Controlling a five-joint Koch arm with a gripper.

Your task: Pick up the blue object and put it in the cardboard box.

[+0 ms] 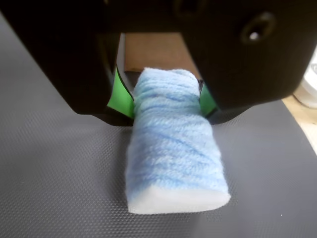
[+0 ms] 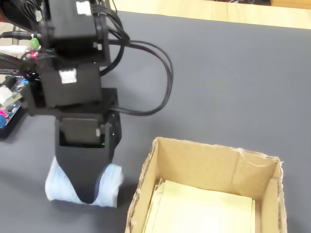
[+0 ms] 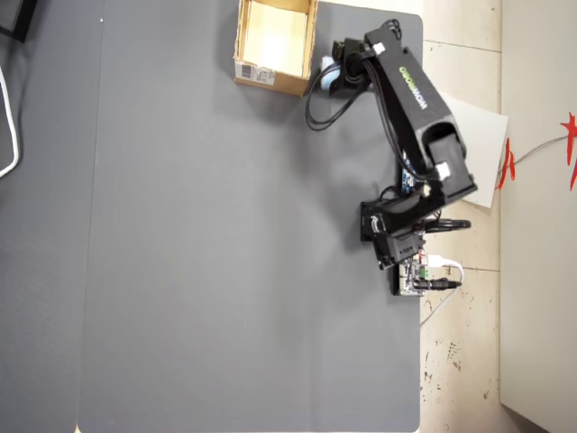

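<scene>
The blue object is a pale blue fuzzy roll lying on the grey mat, its near end white. My gripper has its green pads pressed against both sides of the roll's far end, shut on it. In the fixed view the black gripper covers the middle of the blue object, which shows on either side. The cardboard box stands open just to the right, apart from the roll. From overhead, the blue object lies right beside the cardboard box at the mat's top edge.
Black cables loop from the arm over the mat. Electronics and wires sit at the left edge of the fixed view. The arm's base stands at the mat's right edge, with a white sheet beyond it.
</scene>
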